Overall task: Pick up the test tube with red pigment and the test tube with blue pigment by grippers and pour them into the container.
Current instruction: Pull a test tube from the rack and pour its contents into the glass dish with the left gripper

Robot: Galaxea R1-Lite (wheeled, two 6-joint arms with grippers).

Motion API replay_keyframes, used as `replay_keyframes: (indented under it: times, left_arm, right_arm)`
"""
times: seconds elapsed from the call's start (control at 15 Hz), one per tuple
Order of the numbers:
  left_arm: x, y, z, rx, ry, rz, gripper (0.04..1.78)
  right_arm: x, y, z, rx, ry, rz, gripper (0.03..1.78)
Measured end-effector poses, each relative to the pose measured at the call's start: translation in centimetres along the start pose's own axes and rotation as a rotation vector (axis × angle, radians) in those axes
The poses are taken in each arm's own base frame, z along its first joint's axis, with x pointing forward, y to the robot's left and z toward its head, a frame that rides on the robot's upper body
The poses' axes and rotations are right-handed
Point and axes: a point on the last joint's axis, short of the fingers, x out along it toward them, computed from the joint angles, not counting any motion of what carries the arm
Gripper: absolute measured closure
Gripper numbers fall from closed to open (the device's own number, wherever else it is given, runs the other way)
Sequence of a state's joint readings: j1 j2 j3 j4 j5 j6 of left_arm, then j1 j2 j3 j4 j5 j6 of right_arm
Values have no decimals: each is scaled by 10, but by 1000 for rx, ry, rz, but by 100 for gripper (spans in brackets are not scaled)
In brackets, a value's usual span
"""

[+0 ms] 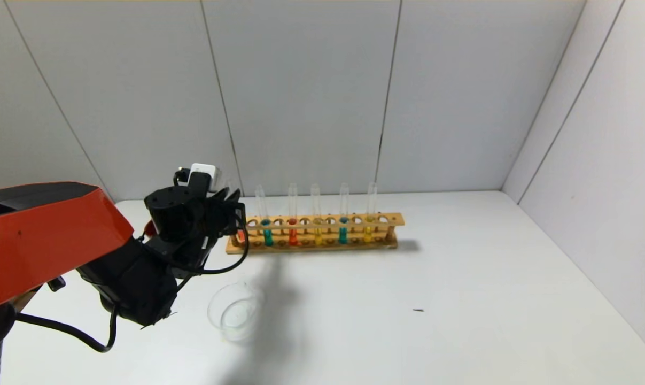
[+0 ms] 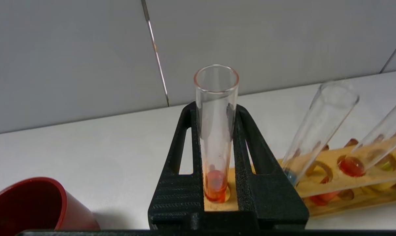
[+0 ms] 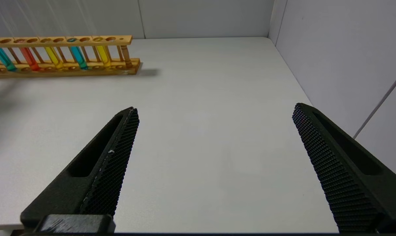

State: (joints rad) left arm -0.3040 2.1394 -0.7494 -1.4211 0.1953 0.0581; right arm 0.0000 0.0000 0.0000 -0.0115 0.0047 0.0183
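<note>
Left arm [image 1: 39, 240], left side of head view: glossy orange-red shell over black segments, round black wrist housing, small white block on top, black cables looping below. Left gripper [image 2: 217, 108], centre of left wrist view: matte black fingers, long slot cutouts, ribbed base. Right gripper [image 3: 214, 114], lower part of right wrist view: two black tapered fingers [image 3: 115, 157], diamond-knurled inner pads, slotted outer faces.

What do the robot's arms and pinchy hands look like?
The left arm has a shiny orange-red shell over chunky black joints, with black cables looping below and a small white box on top. The left gripper has flat black fingers with long slots. The right gripper has matching black fingers with bumpy, dotted pads.
</note>
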Motion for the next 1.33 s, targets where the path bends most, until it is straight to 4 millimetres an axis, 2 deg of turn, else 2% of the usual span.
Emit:
replay_keyframes:
  times: [0.93,1.33]
  left_arm:
    - [-1,2,64,-12,-64,38,151]
    - [-16,7,92,-10,-78,43,151]
  right_arm:
    - [0,0,0,0,0,0,10]
    - [0,0,0,0,0,0,10]
